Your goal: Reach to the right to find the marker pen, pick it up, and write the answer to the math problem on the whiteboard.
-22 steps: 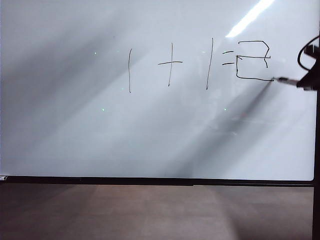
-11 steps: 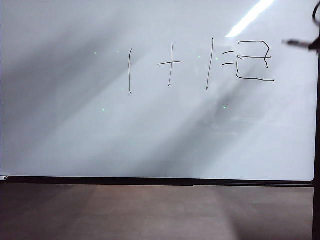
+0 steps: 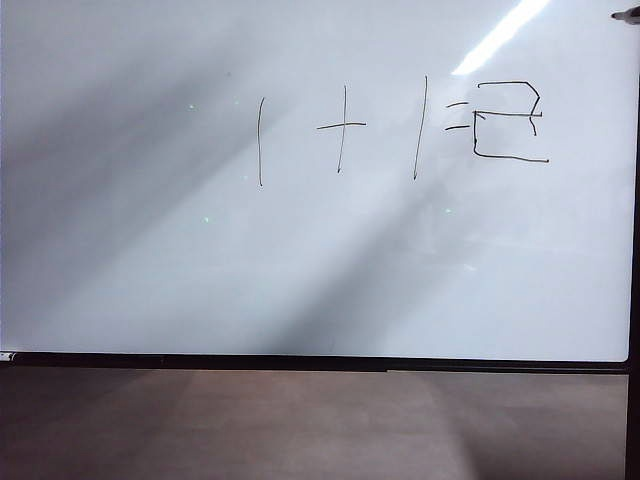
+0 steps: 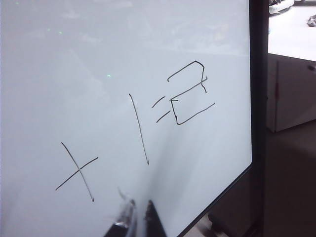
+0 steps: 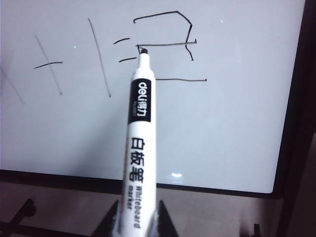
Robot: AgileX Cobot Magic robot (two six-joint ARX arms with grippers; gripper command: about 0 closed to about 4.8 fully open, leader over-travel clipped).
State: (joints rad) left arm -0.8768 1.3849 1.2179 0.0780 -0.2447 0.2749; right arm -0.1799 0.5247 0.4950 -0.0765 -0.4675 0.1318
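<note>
Exterior: whiteboard [image 3: 300,280] carries the math problem [image 3: 340,128], answer [image 3: 508,122] drawn just right of the equals dashes. Marker pen [image 3: 626,15] is only a dark tip at the top right corner, clear of the board. Writing looks done; judgement: pull straight away from the surface, tip off the ink, so nothing smears.

Left wrist: left gripper [image 4: 137,217] is held up facing the written equation, fingertips nearly together, nothing between them. Board edge, then a pale cabinet [image 4: 291,89] beyond.

Right wrist: right gripper [image 5: 134,219] pinches the pen barrel, cap off, tip pointing at the board but apart from it. Glossy surface, ceiling-light glare, dim floor [image 5: 59,197] below.
</note>
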